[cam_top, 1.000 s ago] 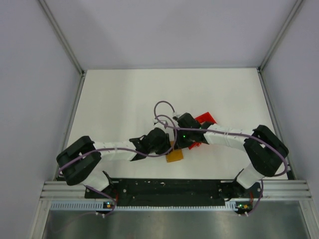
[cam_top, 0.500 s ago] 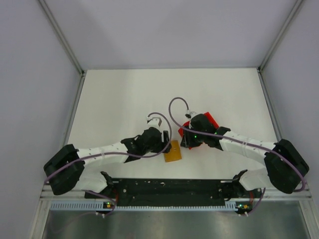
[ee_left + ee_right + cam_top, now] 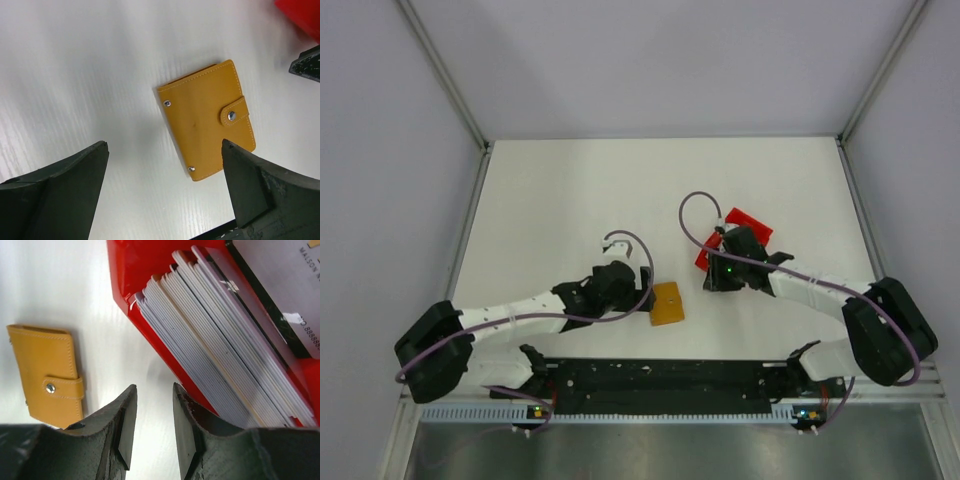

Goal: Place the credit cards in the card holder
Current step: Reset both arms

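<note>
The card holder [image 3: 668, 303] is a flat orange wallet, snapped closed, lying alone on the white table [image 3: 560, 210]. It also shows in the left wrist view, card holder [image 3: 207, 120], and the right wrist view, card holder [image 3: 47, 380]. My left gripper [image 3: 642, 298] [image 3: 164, 145] is wide open just left of it, touching nothing. The credit cards [image 3: 220, 355] are several pale cards stacked on edge in a red tray [image 3: 130, 275], with a dark-striped printed card [image 3: 285, 300] behind them. My right gripper [image 3: 712, 280] [image 3: 154, 386] hovers at the tray's near corner, open a narrow gap and empty.
The red tray [image 3: 748, 224] sits right of centre, partly hidden under my right wrist. Purple cables loop above both wrists. A black base rail [image 3: 660, 375] runs along the near edge. Metal frame posts border the table on both sides.
My left gripper opened wide and drew back left from the card holder, which stays on the table. My right gripper swung right to the red tray and opened a little.
</note>
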### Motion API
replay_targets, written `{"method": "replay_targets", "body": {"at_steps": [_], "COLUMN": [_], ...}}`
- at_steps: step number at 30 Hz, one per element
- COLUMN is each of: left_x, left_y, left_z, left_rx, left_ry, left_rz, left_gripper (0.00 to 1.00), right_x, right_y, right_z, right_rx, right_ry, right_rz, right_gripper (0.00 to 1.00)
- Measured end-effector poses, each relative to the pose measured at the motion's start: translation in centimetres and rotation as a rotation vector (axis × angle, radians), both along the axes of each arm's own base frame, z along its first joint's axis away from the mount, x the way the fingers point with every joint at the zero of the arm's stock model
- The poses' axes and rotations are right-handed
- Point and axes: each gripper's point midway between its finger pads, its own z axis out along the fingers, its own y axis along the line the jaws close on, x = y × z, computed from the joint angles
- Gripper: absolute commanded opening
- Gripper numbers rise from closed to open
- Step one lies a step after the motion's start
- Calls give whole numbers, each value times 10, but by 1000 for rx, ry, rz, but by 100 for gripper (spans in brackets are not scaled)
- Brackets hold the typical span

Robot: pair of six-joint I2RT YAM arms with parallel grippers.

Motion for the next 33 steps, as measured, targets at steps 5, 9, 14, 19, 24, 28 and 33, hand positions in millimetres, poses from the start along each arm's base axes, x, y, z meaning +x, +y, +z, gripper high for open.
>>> {"method": "replay_targets", "body": {"at_steps": [5, 9, 14, 19, 24, 28, 33], "left_x": [12, 31, 43, 47, 49, 51, 55], "left_y": [21, 54, 89, 104, 108, 111, 114], "left_z": [7, 20, 45, 58, 63, 68, 74], "left_rx": [-5, -48, -73, -46, -28, -18, -10], "left_ry": [-16, -47, -131, -172, -180, -192, -210], "left_rz": [84, 208, 334, 385, 404, 422, 437], "left_gripper": [98, 98, 98, 98, 98, 98, 98], "right_x": [8, 4, -12, -3, 21, 28, 24], "right_y": [-11, -1, 2, -24, -96, -162, -222], "right_z": [-2, 10, 63, 134, 139, 128, 117], "right_rx": [-9, 61, 201, 241, 130, 49, -63], "right_ry": [-9, -43, -223, -498, -504, -467, -474], "right_rz": [0, 73, 121, 4, -332, -620, -873], "right_gripper": [43, 51, 81, 99, 99, 99, 99]}}
